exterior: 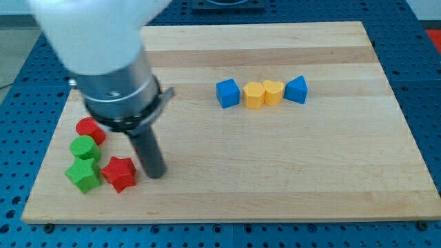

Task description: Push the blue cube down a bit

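The blue cube [227,93] sits on the wooden board [275,172] above the middle, at the left end of a row of blocks. To its right, touching in a line, are a yellow hexagonal block [253,95], a yellow heart block [273,91] and a blue triangular block [296,89]. My tip [156,173] rests on the board at the lower left, far from the blue cube, just right of a red star block [119,172].
At the lower left stand a red round block [88,129], a green round block [84,147] and a green star block [83,174]. The arm's grey and white body [110,62] covers the board's upper left.
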Controlling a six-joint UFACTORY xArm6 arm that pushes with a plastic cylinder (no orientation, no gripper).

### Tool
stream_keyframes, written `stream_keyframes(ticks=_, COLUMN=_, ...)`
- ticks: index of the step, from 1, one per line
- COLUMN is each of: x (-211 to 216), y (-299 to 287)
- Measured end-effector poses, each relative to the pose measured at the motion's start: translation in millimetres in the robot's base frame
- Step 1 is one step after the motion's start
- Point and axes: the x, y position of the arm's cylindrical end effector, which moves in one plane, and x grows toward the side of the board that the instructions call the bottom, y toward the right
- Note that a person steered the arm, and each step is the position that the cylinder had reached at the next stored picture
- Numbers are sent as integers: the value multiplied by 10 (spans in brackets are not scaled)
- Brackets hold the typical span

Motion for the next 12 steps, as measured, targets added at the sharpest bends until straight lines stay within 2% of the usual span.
stream_keyframes(ticks=1, x=11, y=69)
stream_keyframes(ticks=3, x=22, y=-716)
stream_keyframes(ticks=4, x=37, y=-745)
stream_keyframes(ticks=5, x=-185, y=-120)
stream_keyframes(ticks=6, x=-716, y=79)
stream_keyframes(ticks=8, x=-1833, y=-262)
stream_keyframes(ticks=9, x=-2313, y=325)
stream_keyframes(ticks=10, x=-2342, y=1123)
stream_keyframes(ticks=11, x=-2102, y=1233)
stream_keyframes(ticks=12, x=-1844, y=1054)
